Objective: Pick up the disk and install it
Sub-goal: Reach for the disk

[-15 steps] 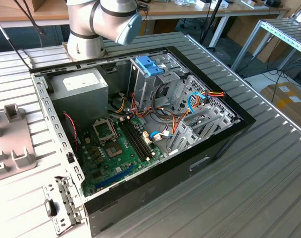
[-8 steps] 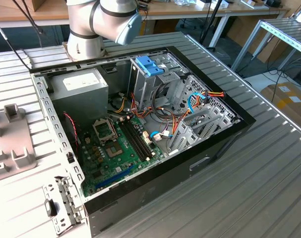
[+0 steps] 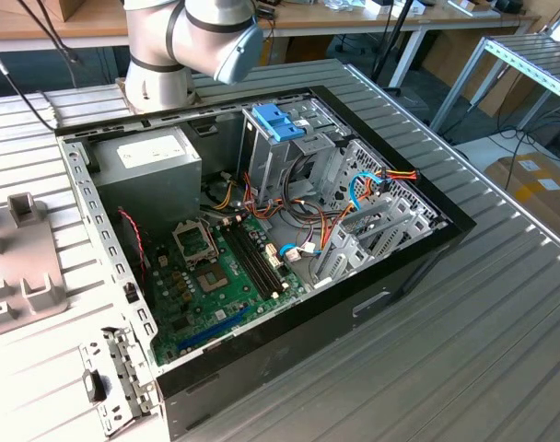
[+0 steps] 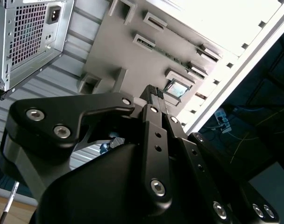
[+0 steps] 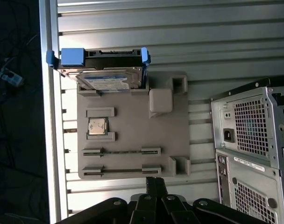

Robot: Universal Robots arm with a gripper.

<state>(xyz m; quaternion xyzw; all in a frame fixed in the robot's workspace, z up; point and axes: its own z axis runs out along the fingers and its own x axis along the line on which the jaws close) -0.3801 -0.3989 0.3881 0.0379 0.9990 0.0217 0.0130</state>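
the claw (image 5: pixel 155 180) is clenched on nothing, fingers pressed together, over one edge of the grey holder tray (image 5: pixel 132 126). the disk (image 5: pixel 107 77) rests in a slot at the tray's opposite edge, well apart from the claw. in the exterior view the open computer case (image 3: pixel 262 230) sits mid-frame on the tabletop (image 3: pixel 464 350).

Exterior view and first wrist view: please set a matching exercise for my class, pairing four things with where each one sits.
Things:
1. disk
2. chip
3. light-blue clip
4. green circuit board

Places:
A. on the floor of the open computer case
B. flat on the grey tray, between two raised bars
C. at one end of that tray, framed by blue rails
D. on top of the metal drive cage

Pairs: 1-C, 2-B, 3-D, 4-A
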